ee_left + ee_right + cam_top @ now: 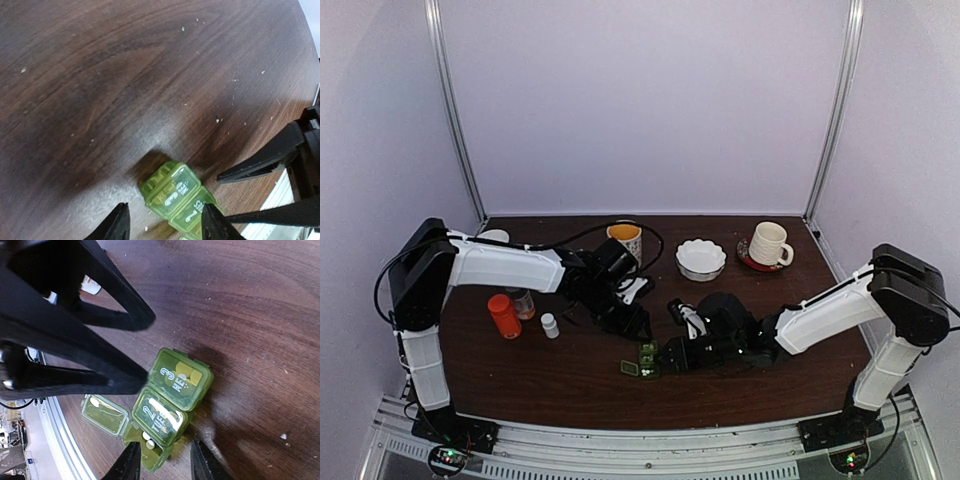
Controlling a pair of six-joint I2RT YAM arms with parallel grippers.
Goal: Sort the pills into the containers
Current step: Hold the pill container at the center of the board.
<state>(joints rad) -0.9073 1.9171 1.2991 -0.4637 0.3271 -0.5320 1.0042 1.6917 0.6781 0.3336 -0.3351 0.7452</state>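
The green pill box (176, 385) lies on the dark wooden desk (560, 385) near its front edge, between the two arms. Its end compartment stands open, the lid (104, 414) flipped flat to the side and white pills (147, 440) inside (the lids marked 2 and 3 are down). The right gripper (166, 462) straddles that open end with its fingers partway apart; whether they touch the box I cannot tell. The left gripper (165, 225) hangs over the box's other end — fingers apart, holding nothing. An orange bottle (504, 315) stands well to the left.
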